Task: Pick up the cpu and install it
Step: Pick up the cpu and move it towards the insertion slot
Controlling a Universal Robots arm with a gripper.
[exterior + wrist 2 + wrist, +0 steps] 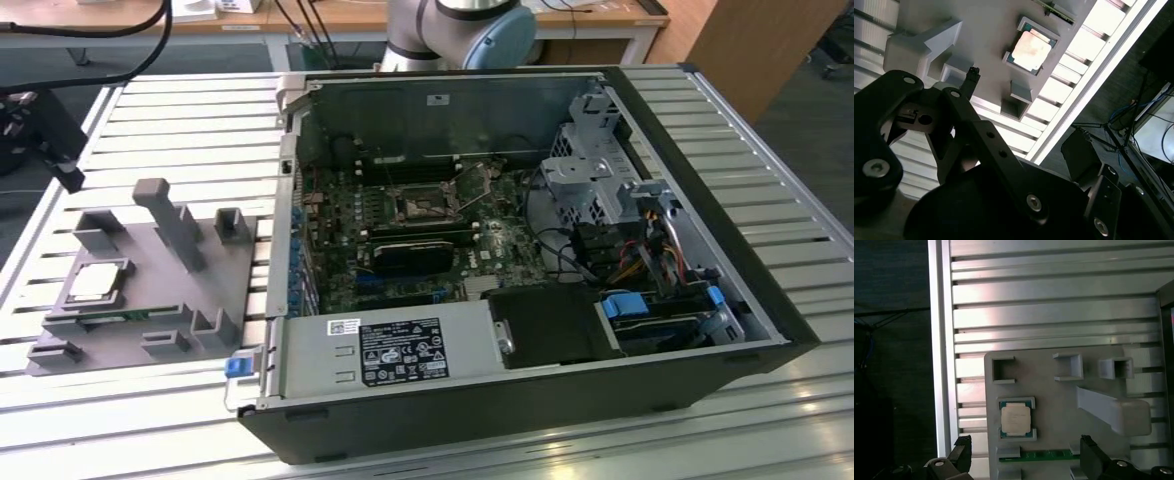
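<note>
Surface: slatted aluminium table point(174, 120) carrying an open computer case point(534, 420).
Fixture: grey moulded tray point(174, 295), on the exterior view's left of the case.
cpu point(1015, 419): flat square with a shiny silver-grey lid and a thin green rim. It lies in a bracketed seat on the tray, near a green circuit strip point(1049, 455).
Gripper point(1025, 452): fingers spread wide, empty, above the tray and clear of the cpu.
</note>
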